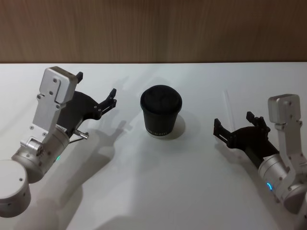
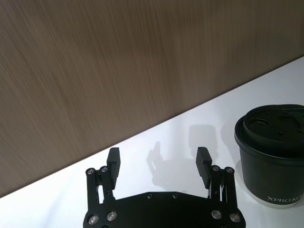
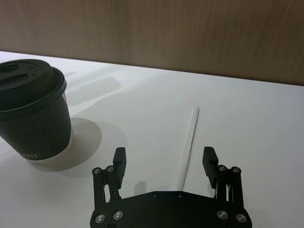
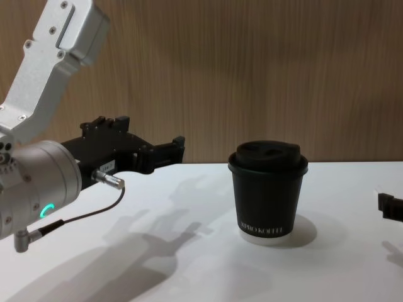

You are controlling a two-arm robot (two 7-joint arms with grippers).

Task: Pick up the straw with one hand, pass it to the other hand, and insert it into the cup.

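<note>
**Both grippers open over the table, straw lying flat by the right one**

The wood-panelled wall (image 1: 153,28) runs along the back of my head view, and the white table (image 1: 158,191) lies below it.

On my left side, the left gripper (image 1: 96,85) hangs above the table on its silver wrist, pointing toward the cup. Its jaws are spread wide with nothing between them. In its own wrist view, the left gripper (image 2: 158,159) frames bare tabletop, and the cup sits off to one side.

On my right, the right gripper (image 1: 233,122) is low over the table, also with jaws spread and empty.

The cup (image 1: 161,110) stands upright near the middle of the table, between the two grippers and apart from both. Its black domed lid is on, and I can read its white lettering from the chest view (image 4: 267,195).

The straw (image 3: 191,137) lies flat on the table to the right of the cup, well apart from it. From the right wrist view it runs away from the right gripper (image 3: 164,156), lined up inside the gap between the fingers. I cannot tell if anything touches it.
</note>
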